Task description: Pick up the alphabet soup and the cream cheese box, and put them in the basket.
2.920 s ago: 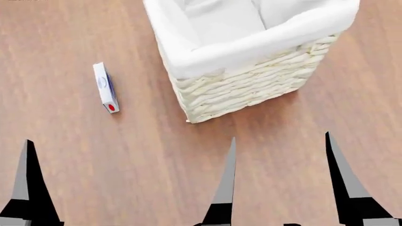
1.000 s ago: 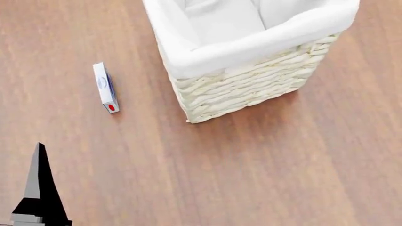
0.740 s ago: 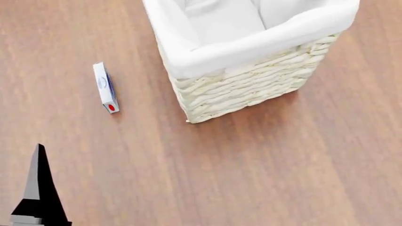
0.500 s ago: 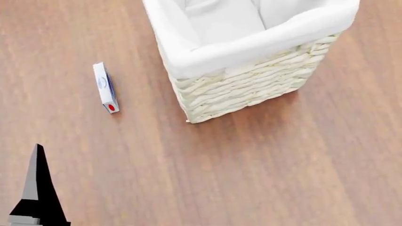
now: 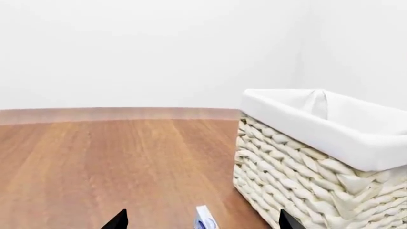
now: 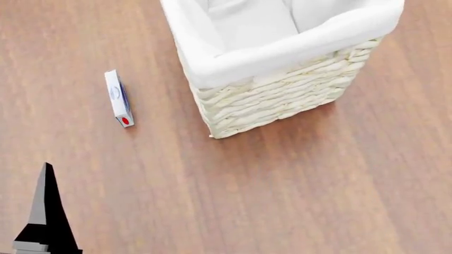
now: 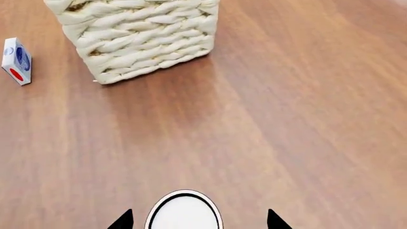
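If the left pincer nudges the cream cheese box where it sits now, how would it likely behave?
The cream cheese box stands on a narrow edge on the wooden floor, so a sideways nudge would probably tip it flat. Being a thin, straight-edged carton, it likely stays stiff and slides instead of rolling. It looks small and probably light, so it may skid before the left pincer closes on it.

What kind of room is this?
Probably a bare simulated test room, not a home: plain white walls, a wooden floor, and only a basket, a cream cheese box and a soup can on it.

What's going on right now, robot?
Right gripper open over soup can. Left gripper open, empty. Cream cheese box beside basket. Nothing blocking.
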Tool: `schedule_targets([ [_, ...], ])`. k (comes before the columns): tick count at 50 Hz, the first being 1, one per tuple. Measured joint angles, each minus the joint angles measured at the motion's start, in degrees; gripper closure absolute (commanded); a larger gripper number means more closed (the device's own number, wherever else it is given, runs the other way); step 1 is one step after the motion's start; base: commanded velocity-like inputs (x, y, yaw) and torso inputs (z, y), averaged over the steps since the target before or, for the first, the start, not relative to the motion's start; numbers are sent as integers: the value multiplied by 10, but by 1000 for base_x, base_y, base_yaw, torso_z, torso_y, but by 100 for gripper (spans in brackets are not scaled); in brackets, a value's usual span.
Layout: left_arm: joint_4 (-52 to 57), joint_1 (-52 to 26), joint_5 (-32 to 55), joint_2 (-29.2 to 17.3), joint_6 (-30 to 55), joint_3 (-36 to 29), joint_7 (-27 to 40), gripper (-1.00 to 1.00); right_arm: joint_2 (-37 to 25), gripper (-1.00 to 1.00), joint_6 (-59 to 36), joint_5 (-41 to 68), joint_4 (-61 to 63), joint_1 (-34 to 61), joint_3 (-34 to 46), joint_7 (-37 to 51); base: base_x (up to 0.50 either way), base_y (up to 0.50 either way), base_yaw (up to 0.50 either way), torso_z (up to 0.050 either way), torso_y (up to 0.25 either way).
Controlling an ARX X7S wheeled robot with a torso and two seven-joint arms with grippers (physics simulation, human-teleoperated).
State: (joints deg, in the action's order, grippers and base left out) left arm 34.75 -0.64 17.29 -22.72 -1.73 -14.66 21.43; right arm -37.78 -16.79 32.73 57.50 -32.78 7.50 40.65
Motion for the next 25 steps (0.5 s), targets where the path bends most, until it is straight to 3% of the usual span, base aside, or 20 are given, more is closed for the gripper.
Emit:
schedule_targets([
  [25,-5,0,2,-1,-5,2,6,-100,-1,-100,0,13,-38,42,31,-10,0,0,0,0,0],
])
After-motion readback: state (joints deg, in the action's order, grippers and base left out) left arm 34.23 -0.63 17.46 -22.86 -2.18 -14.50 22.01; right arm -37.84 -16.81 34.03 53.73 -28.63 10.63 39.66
